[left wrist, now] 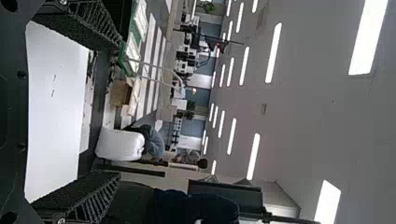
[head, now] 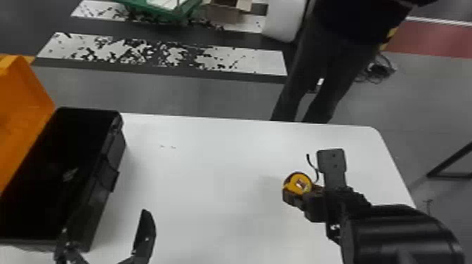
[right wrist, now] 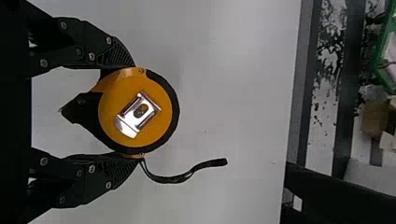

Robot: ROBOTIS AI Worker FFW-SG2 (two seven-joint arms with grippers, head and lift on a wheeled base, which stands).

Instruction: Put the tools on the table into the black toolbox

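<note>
Right claw (right wrist: pixel 125 111) clenched on tape measure (right wrist: pixel 154 88), pads gripping opposite edges, likely to keep it steady for carrying. Strap dangling beside claw. Tabletop beneath. Left claw spread, empty, near toolbox (head: pixel 114 158); lid open, presumably for drop-in.

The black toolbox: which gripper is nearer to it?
Left. The left gripper is by the near end of the black toolbox; the right gripper is farther right, holding the tape measure.
</note>
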